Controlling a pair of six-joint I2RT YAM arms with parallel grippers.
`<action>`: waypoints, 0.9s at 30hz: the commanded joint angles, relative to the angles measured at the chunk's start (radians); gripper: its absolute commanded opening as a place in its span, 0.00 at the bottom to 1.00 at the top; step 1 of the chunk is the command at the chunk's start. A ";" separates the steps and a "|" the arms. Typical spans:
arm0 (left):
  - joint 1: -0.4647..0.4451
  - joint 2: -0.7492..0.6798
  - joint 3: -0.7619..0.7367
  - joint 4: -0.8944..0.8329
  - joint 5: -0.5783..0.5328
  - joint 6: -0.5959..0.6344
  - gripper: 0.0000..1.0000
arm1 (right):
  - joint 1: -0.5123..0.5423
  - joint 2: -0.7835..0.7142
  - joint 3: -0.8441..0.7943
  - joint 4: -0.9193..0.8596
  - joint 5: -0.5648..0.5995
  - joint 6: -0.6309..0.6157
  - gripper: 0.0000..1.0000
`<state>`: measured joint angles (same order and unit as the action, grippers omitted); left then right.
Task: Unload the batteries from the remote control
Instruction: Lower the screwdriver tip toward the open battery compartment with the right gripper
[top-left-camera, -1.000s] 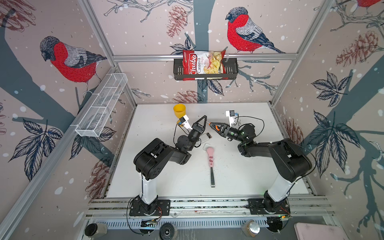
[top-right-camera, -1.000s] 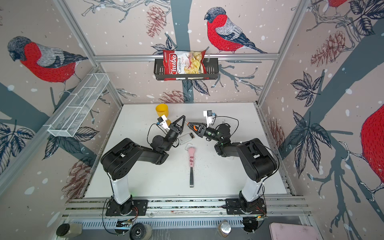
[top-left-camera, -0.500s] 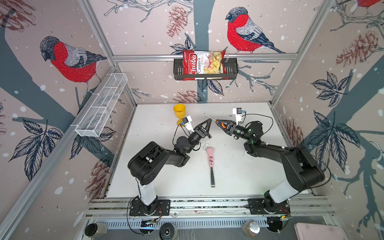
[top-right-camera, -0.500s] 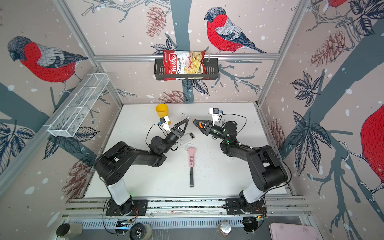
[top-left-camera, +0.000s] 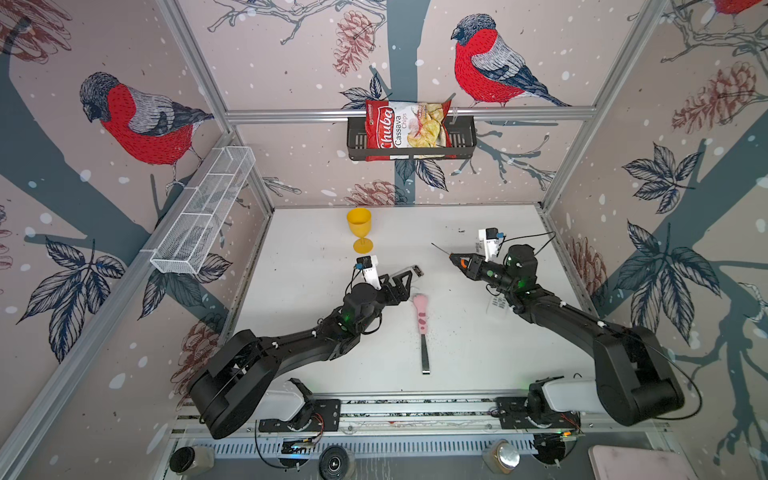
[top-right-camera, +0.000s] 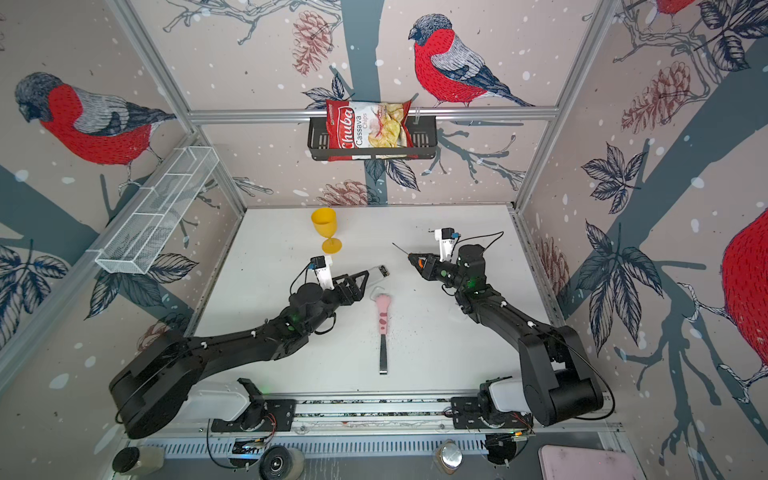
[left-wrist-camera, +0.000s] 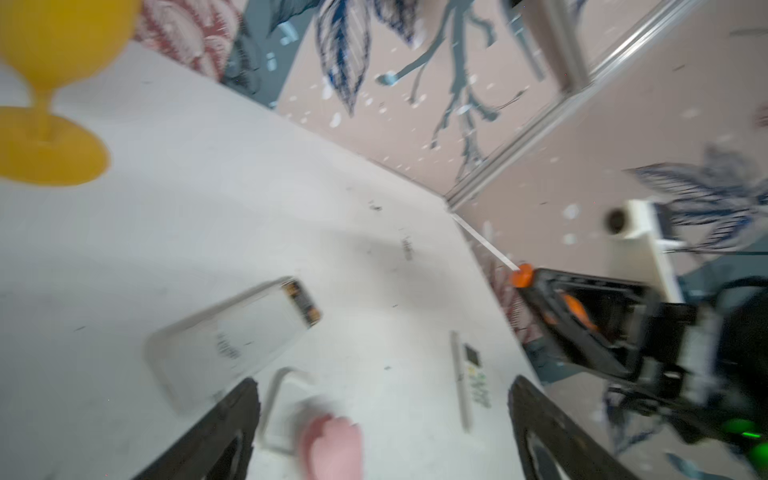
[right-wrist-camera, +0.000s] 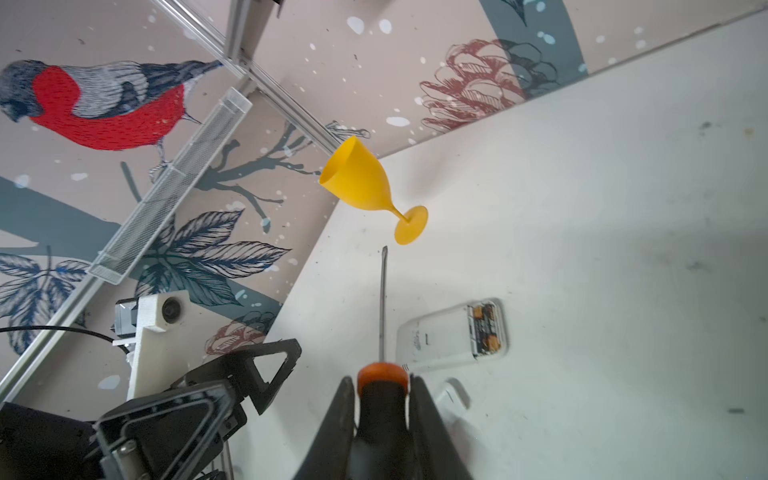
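Both arms have backed off the remote (right-wrist-camera: 449, 336); it lies on the bench (right-wrist-camera: 623, 208), back up. Batteries (right-wrist-camera: 484, 328), prob. two, sit in its open bay. L pincer (left-wrist-camera: 380, 395) now released, empty, just short of the remote; R pincer (right-wrist-camera: 382, 388) clenched on screwdriver (right-wrist-camera: 383, 299), tip clear of remote.

The black left arm (top-left-camera: 291, 349) stretches toward 2 o'clock, its left gripper (top-left-camera: 407, 281) spread wide, while the black right arm (top-left-camera: 561, 316) reaches toward 10 o'clock, its right gripper (top-left-camera: 459, 262) clamped on an orange-and-black-handled screwdriver (right-wrist-camera: 383, 291).

top views: overhead, whole table (top-left-camera: 311, 257) | wrists: close, facing each other | shared: remote (left-wrist-camera: 232, 340)
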<state>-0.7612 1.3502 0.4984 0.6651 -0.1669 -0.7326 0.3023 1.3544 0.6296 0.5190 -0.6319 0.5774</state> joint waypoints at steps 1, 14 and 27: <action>-0.002 0.036 0.027 -0.246 -0.032 0.067 0.95 | 0.003 -0.012 -0.002 -0.088 0.041 -0.052 0.00; -0.003 0.224 0.145 -0.453 -0.128 0.070 0.96 | 0.013 0.055 0.055 -0.137 0.014 -0.068 0.00; 0.070 0.370 0.183 -0.391 -0.064 0.024 0.96 | 0.025 0.081 0.074 -0.159 0.011 -0.101 0.00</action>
<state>-0.7055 1.6947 0.6807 0.3080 -0.2890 -0.6765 0.3264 1.4353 0.6991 0.3557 -0.6086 0.4995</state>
